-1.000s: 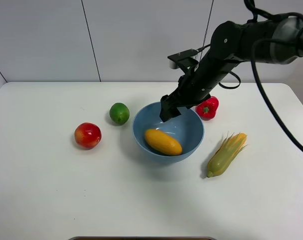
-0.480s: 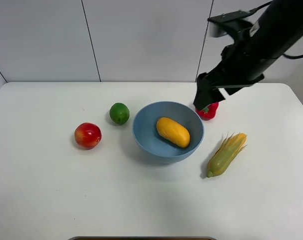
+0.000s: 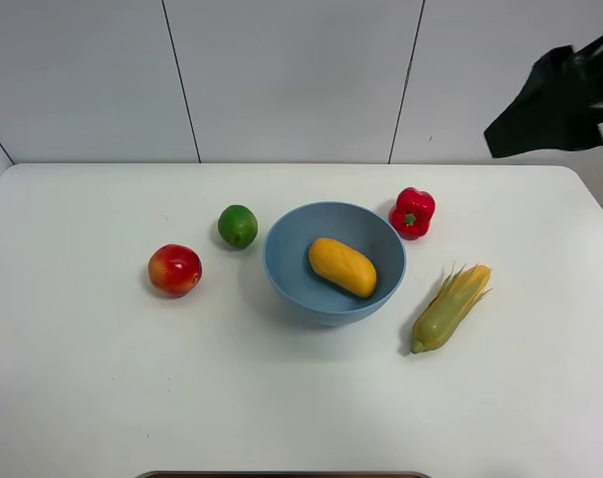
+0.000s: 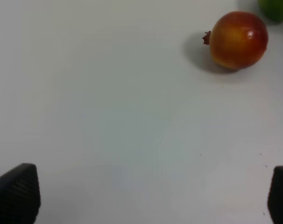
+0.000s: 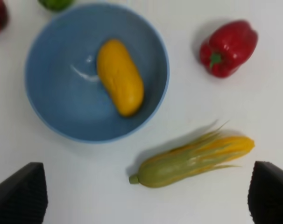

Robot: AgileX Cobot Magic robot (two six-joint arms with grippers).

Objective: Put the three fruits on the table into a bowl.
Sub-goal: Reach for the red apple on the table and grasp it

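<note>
Holding my right gripper [image 5: 144, 196] wide and empty at the high view's upper right, clear of the bowl [image 3: 282, 261] at centre where the mango [image 3: 343, 267] lies, I judge my left gripper [image 4: 146, 196], also spread wide, is placed for the pomegranate [image 3: 174, 270] and lime [image 3: 238, 226] left of it on the table [image 3: 132, 398].

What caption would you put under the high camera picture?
Mango in the blue bowl, pomegranate and lime sit on the table beside it.
</note>
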